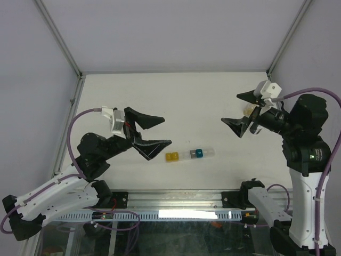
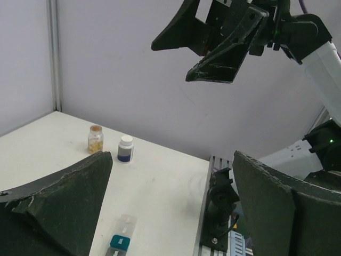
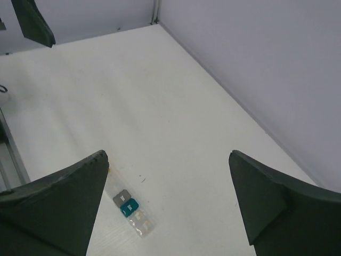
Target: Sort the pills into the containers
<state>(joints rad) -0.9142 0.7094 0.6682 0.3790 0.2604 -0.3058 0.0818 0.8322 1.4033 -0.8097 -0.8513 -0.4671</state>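
White table (image 1: pixel 160 106), pale lilac walls (image 1: pixel 160 32) (metal corner posts (image 1: pixel 58 37))

A white-and-dark-blue bottle (image 2: pixel 125 149) stands upright on the white table (image 2: pixel 165 181); a small yellow-filled jar (image 2: pixel 95 139) stands just left of it.

White table (image 1: pixel 160 96) here. One pill box (image 1: pixel 171 157) shows bright yellow, the teal pill box (image 1: pixel 200 153) pops, the grey pill box (image 3: pixel 122 196) is dull, the clear pill box (image 3: pixel 141 223) see-through. Left gripper (image 1: pixel 166 130) and right gripper (image 1: pixel 230 108) are matte black. Cables (image 1: pixel 80 120) are purple. The bottle (image 2: pixel 126 149) is white and dark blue, the jar (image 2: pixel 95 140) amber-yellow.
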